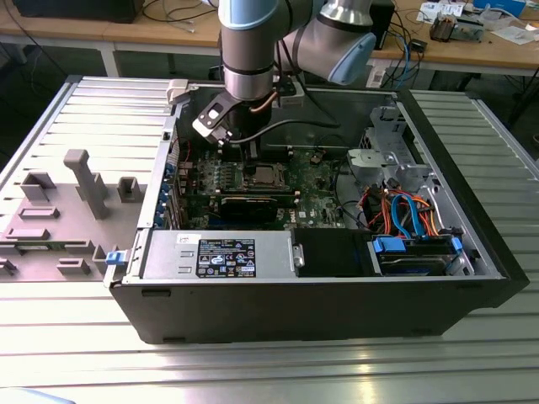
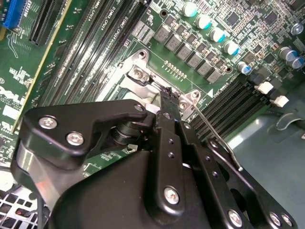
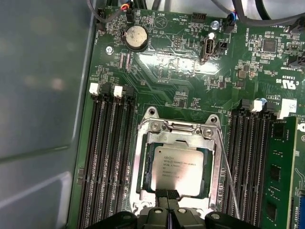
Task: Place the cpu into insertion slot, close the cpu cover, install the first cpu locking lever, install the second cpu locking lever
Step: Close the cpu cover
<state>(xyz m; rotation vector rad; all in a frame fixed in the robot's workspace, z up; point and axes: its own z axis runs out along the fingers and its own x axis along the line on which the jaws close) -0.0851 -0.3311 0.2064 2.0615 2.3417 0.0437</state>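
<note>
The cpu [image 3: 177, 168] lies flat in the insertion slot [image 3: 139, 183] on the green board, its silvery top facing up. The cpu cover [image 3: 183, 138] lies down around it as a metal frame. A thin wire locking lever [image 3: 228, 171] runs along one side of the socket and stands slightly off it; it also shows in the second wrist view [image 2: 217, 133]. My gripper [image 3: 167, 194] is shut with nothing between its fingers, its tip at the socket's edge beside the cpu. In the second wrist view the gripper [image 2: 167, 93] touches the frame corner. In the exterior view the gripper [image 1: 244, 150] hangs over the socket.
Long black memory slots [image 3: 107, 157] flank the socket. A coin battery [image 3: 136, 37] sits farther along the board. The open case holds a power supply [image 1: 223, 255] and a drive cage with cables [image 1: 404, 210]. A grey fixture [image 1: 84, 181] stands at the exterior view's left.
</note>
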